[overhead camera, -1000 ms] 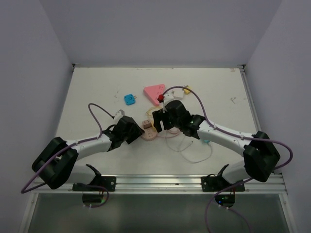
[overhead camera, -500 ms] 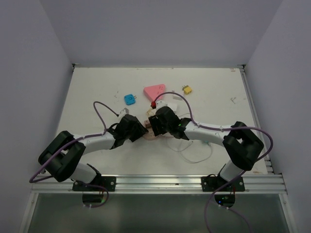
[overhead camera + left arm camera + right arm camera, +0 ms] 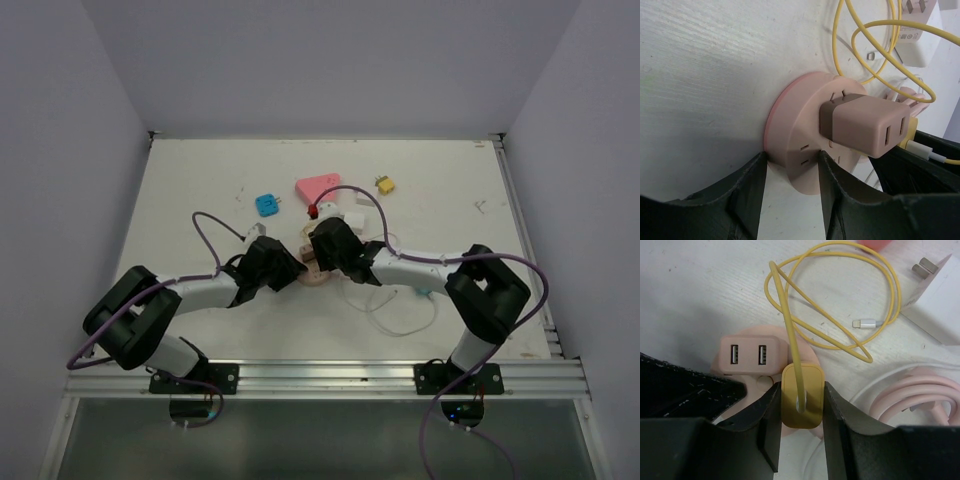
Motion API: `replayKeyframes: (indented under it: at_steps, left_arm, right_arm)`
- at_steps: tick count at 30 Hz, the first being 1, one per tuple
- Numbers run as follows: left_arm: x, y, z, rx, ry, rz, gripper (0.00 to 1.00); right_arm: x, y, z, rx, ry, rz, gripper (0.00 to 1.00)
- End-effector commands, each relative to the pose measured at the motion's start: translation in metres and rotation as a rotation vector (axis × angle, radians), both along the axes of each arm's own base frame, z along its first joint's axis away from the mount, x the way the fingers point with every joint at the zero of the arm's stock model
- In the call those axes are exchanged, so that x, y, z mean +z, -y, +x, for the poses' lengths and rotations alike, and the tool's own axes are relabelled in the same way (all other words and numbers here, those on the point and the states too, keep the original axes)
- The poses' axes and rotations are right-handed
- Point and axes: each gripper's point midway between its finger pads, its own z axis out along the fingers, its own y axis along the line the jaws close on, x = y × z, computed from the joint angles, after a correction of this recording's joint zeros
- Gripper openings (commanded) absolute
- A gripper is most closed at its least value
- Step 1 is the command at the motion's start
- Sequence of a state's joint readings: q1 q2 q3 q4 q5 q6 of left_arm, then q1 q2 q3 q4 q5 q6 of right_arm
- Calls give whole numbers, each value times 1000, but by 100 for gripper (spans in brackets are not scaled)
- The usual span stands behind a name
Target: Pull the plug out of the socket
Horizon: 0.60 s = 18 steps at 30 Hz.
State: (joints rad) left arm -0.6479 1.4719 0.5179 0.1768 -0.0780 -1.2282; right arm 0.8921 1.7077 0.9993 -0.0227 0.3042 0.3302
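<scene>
Two grippers: both met at the round pink plastic socket hub (image 3: 795, 130), which lay on the white bench (image 3: 200, 180) at 12 o'clock from the arm bases.
Right gripper (image 3: 801, 390): clenched on the square plastic yellow plug (image 3: 809, 402), one finger flat against each side.
Left gripper (image 3: 791, 167): its fingers straddled the hub's near rim; whether they pinched it could not be told.
Yellow plug: seated in the hub, with the dusty-pink USB charger block (image 3: 752, 355) just beside it at 10 o'clock.
Thin yellow cable (image 3: 790, 337): ran off the plug toward 12 o'clock, between the fingers.
Handling: the plug was likely light, rigid and smooth, with only prong friction holding it.
Hold: the flat side walls, never the limp cable.
Risk: the light hub would probably lift with the plug unless pinned.
</scene>
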Motion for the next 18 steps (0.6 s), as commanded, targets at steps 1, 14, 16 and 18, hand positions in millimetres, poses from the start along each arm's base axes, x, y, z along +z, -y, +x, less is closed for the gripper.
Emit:
replayKeyframes:
  at_steps: [1,14,16,18]
  left_arm:
    - [-55,-36,-41,2,-197,179,47]
    - [-86,-63,-71,39,-346,351,38]
    - [-89,-63,-75,32,-354,369,38]
    - [-92,-63,-78,31,-367,387,37]
  right_arm:
    - [22,-21,10,-6,47,65,0]
    - [83,-14,5,-64,102,184,0]
    - [93,-14,5,-79,108,218,0]
    - [100,-12,7,-108,116,235,0]
